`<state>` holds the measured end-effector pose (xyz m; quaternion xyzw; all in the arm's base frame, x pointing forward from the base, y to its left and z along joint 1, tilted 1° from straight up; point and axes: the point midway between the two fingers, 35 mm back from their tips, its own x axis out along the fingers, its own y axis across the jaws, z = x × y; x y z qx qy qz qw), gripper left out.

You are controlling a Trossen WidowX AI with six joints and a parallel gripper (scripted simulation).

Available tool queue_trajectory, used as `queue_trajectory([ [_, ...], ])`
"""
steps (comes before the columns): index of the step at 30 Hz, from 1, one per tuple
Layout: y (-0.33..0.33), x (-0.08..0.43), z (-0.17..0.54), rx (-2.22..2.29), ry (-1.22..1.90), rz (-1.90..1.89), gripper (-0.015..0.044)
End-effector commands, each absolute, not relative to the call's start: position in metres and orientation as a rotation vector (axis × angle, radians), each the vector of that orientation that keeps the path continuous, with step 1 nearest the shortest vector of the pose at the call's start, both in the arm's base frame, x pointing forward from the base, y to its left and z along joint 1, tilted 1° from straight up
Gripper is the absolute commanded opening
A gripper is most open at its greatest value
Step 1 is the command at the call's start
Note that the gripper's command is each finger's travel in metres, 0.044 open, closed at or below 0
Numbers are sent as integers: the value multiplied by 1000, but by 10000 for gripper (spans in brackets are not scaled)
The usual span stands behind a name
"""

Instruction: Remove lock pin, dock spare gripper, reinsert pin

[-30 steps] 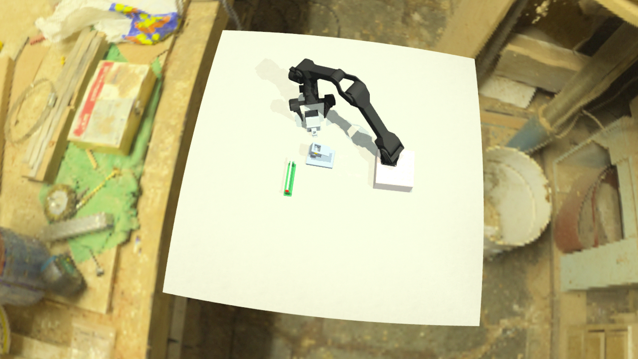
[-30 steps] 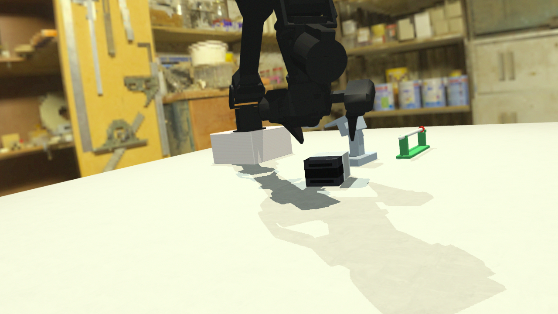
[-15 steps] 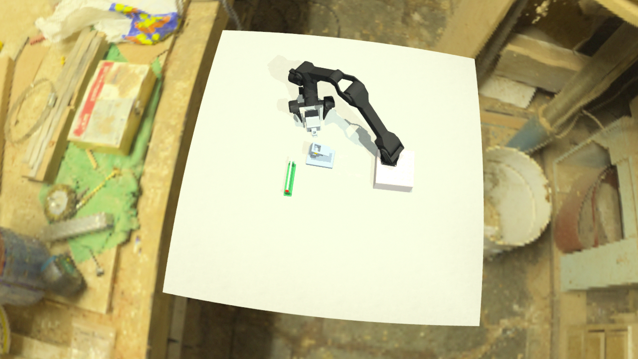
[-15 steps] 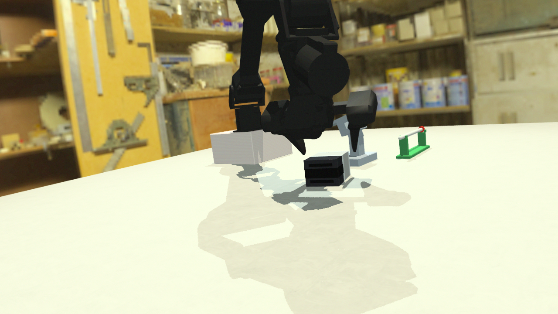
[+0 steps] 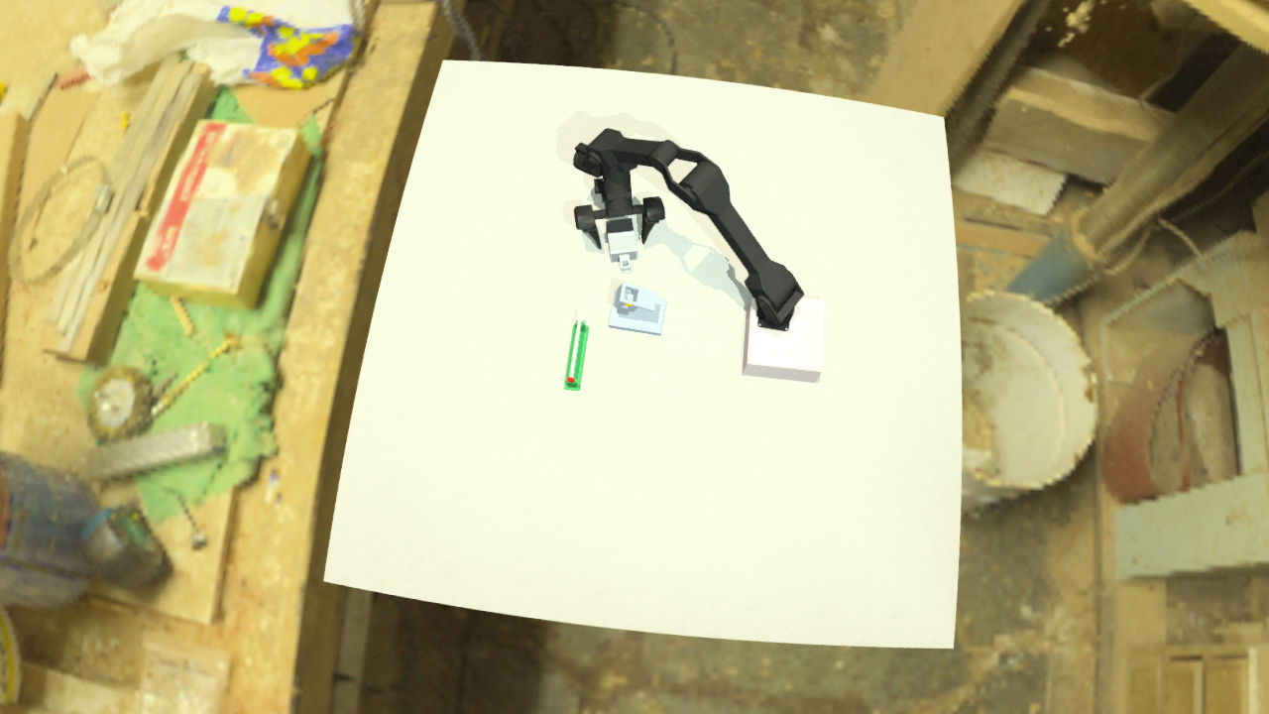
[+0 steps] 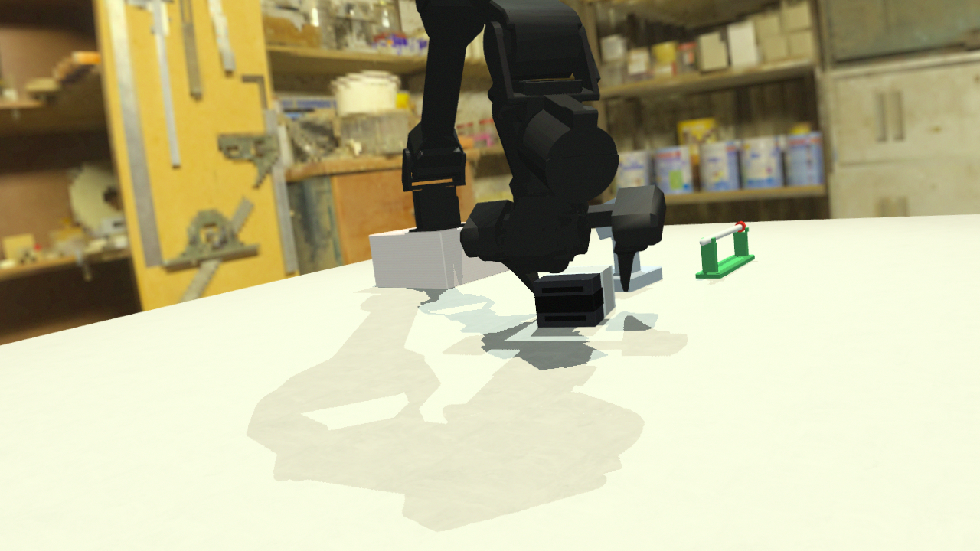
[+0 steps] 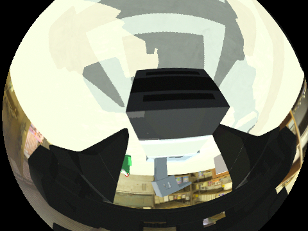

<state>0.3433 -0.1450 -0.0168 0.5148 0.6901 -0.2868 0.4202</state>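
Note:
The spare gripper (image 5: pixel 622 243) (image 6: pixel 568 301) (image 7: pixel 178 123), a white block with a black end, lies on the table; its small spigot (image 5: pixel 625 263) faces the mount. My gripper (image 5: pixel 621 246) (image 6: pixel 581 290) (image 7: pixel 171 129) is open, low, with one finger on each side of the block. The right finger's tip looks close to the block in the wrist view; contact cannot be told. The grey-blue mount (image 5: pixel 651 322) (image 6: pixel 641 279) (image 7: pixel 160 168) has an empty tilted socket (image 5: pixel 631 294) (image 7: pixel 164 186). The white lock pin (image 5: pixel 575 350) (image 6: pixel 719 235), red-headed, lies across the green rack (image 5: pixel 572 388) (image 6: pixel 709 262) (image 7: pixel 128 162).
The arm's pale base block (image 5: pixel 780 355) (image 6: pixel 411 263) stands to the right of the mount in the top view. The mount stands just beyond the spigot end, and the rack lies on the mount's left. The white table top (image 5: pixel 638 497) (image 6: pixel 788 411) carries the arm's shadows.

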Motion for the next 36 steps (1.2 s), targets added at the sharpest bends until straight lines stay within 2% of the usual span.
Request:
queue_trajectory([
  [1,-143,342,-25,1298,1737,-720,440],
  [11,-143,342,-34,1298,1737,-720,440],
  [18,-143,342,-34,1298,1737,-720,256],
  [25,-143,342,-34,1298,1737,-720,210],
  [33,-144,344,-2,1311,1728,-731,0],
  [36,-145,343,20,1320,1722,-738,0],
])
